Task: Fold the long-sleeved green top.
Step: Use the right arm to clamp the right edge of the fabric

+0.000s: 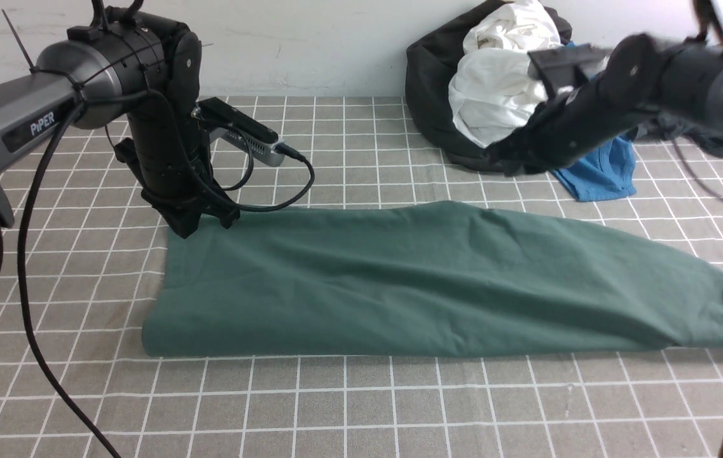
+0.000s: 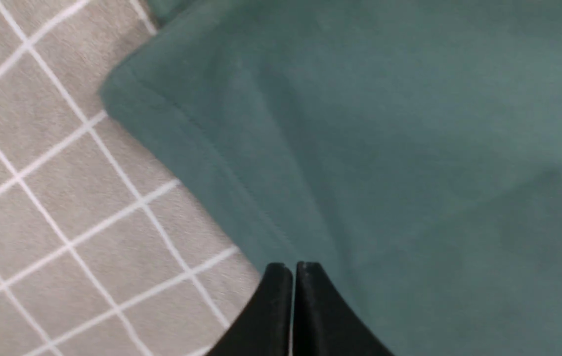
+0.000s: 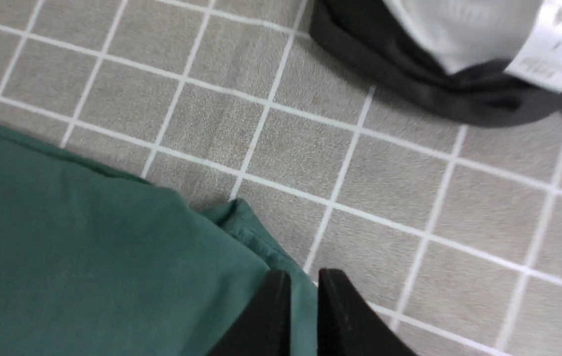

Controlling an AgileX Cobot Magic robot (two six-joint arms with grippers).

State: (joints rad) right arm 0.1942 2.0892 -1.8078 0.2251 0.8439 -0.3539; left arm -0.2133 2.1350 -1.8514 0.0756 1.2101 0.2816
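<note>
1. OK, so using the front view as a clock face, 12 being the far side: the green long-sleeved top (image 1: 399, 286) is lying across the middle of the grid-lined surface (image 1: 361, 407), running from about 9 o'clock over to between 3 and 4, where the picture edge cuts it off.

2. It's a long, low strip of fabric right now. Its near edge runs pretty straight over most of the width, the far edge humps up between 2 and 3 o'clock, near the centre, and there's some bunching at the 3-to-4 end. Couple of soft creases too.

3. Left gripper (image 2: 293, 272) is at 9 o'clock, by that end of the top. Jaws are clenched together, just a thin line between them. Can't tell if the tips actually touch the cloth, and I don't see any fabric pinched in them.

4. Right gripper (image 3: 305, 279) is up around 2 o'clock, raised above the surface and blurry in the front view. Jaws are a bit released, narrow gap, nothing between the tips that I can see. In its wrist view the tips overlap the top's edge.

5. Background pile: black fabric (image 1: 428, 95) towards 1 o'clock, a white cloth (image 1: 498, 83) on it between 1 and 2, then blue fabric (image 1: 603, 172) and a dark garment (image 1: 720, 140) between 2 and 3, partly behind the right arm (image 1: 641, 83).
</note>
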